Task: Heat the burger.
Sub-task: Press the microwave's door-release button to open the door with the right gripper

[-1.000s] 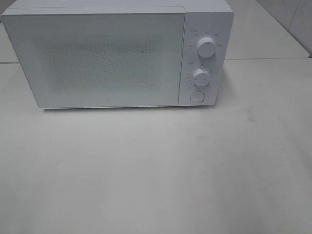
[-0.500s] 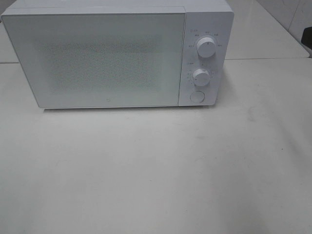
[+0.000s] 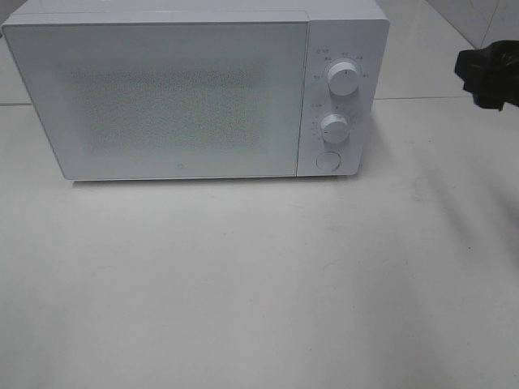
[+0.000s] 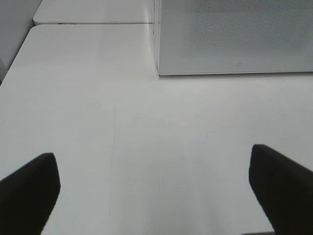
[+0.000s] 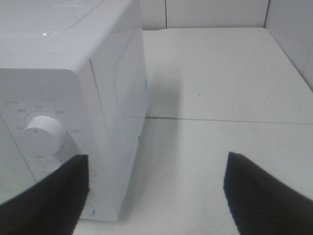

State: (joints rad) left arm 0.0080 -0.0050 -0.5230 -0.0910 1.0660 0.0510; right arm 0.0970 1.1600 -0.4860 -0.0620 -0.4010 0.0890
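Since the earlier frame the right gripper [image 3: 489, 77] has entered the high view at its right edge, where none showed before; the microwave [image 3: 340, 32] and table [image 3: 259, 284] are unchanged. Left: the left gripper [image 4: 155, 191] is out of the high view; its wrist camera shows the jaws spread wide over bare table, holding nothing, with the microwave's front corner ahead. Centre: the door [image 3: 162, 97] is closed, and its speckled panel hides the interior. The burger appears in no view, so whether it sits inside cannot be told. Right of the door: the upper knob [image 3: 344, 79], the lower knob [image 3: 334, 126] and the round button [image 3: 327, 160], all untouched. Far right: the right gripper is released and empty, well apart from the panel, with the upper knob visible in its wrist view. Judged step: an approach to the controls by the right arm. The next move calls for travelling inward to the panel and aligning squarely with the button or a knob before contact.
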